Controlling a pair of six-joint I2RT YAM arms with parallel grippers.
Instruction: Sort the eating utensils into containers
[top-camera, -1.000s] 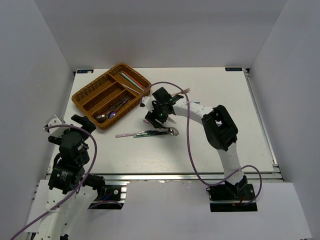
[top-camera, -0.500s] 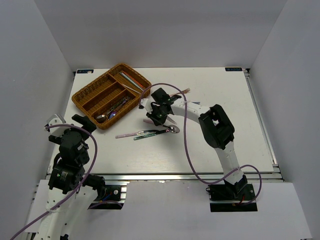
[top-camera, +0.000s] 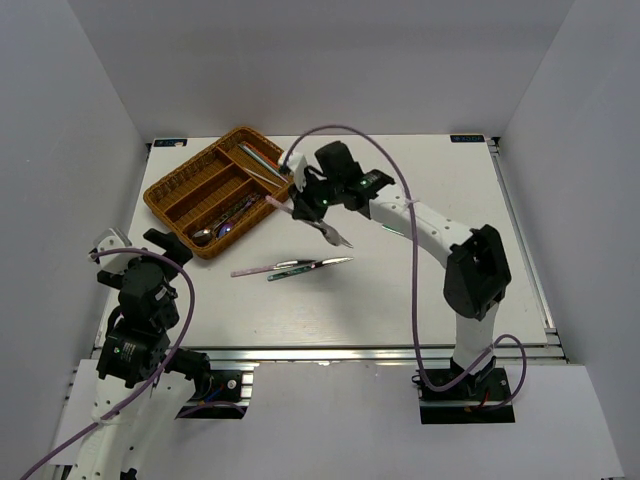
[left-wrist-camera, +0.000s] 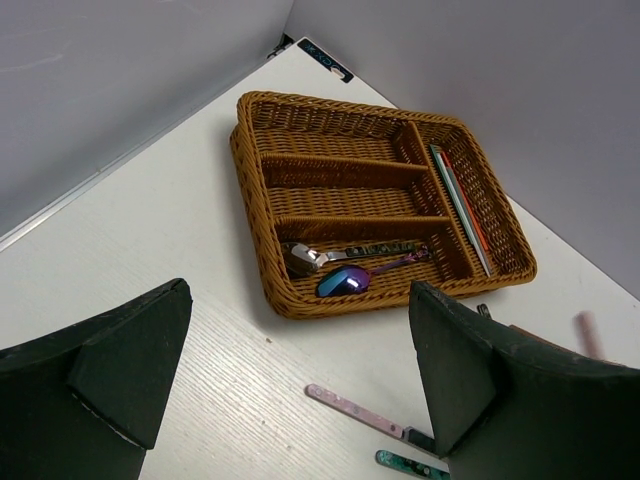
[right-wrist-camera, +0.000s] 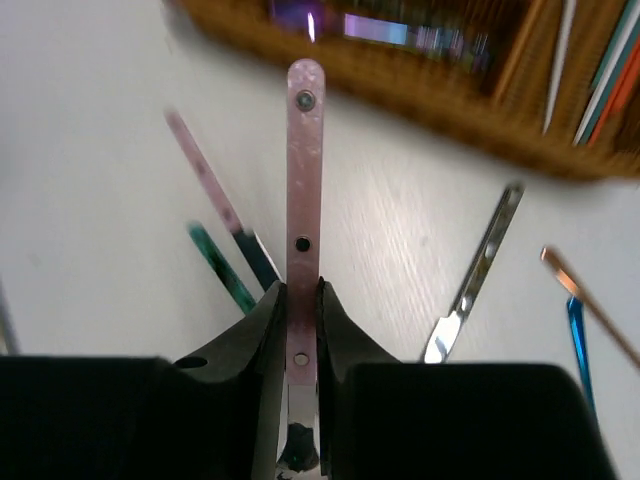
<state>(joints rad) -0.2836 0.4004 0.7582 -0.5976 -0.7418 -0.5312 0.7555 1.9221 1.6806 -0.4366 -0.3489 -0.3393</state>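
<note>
Our right gripper pinches the pink-handled utensil just beside the wicker tray. We judge the next move: carry it over a matching compartment, then release.

The woven wicker tray is a warm golden brown. In it lie an iridescent purple-blue spoon, a silver spoon and chopsticks in green and red-orange. The utensil between the black fingers of the right gripper has a pale pink handle marked with three dark dots. On the white, faintly wood-grained table lie a speckled pink handle and a mottled teal-green handle. The arms' cables are purple.
</note>
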